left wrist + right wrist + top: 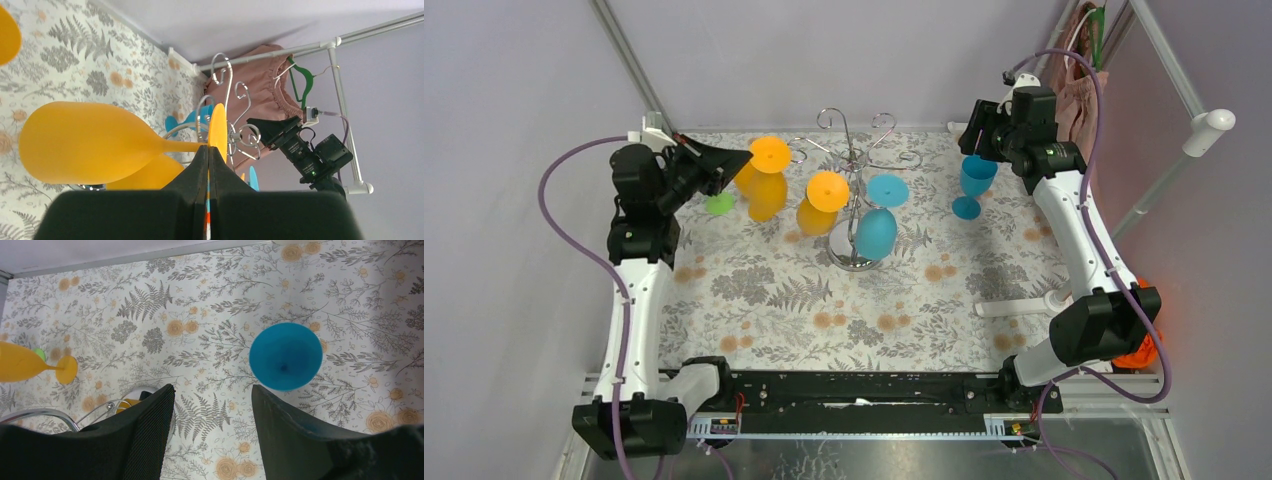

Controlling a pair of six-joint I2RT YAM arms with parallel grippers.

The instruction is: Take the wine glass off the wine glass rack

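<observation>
Left of the wine glass rack (856, 150), our left tool (208, 150) pinches the orange wine glass (85, 142) foot; right tool (212, 390) spread wide.

Looks like a robot lab test cell to me, not anyone's home. Two robot arms, left (636, 300) and right (1074, 235), are bolted to a black rail (864, 390) at the near edge of the desk (764, 290). Purple cables (542, 200) loop off them, with bare metal frame posts (627, 60) and plain blank walls (824, 50) all round. The floral cloth is the only homey touch, along with a pink garment (255, 75) on a green hanger (309, 79).
</observation>
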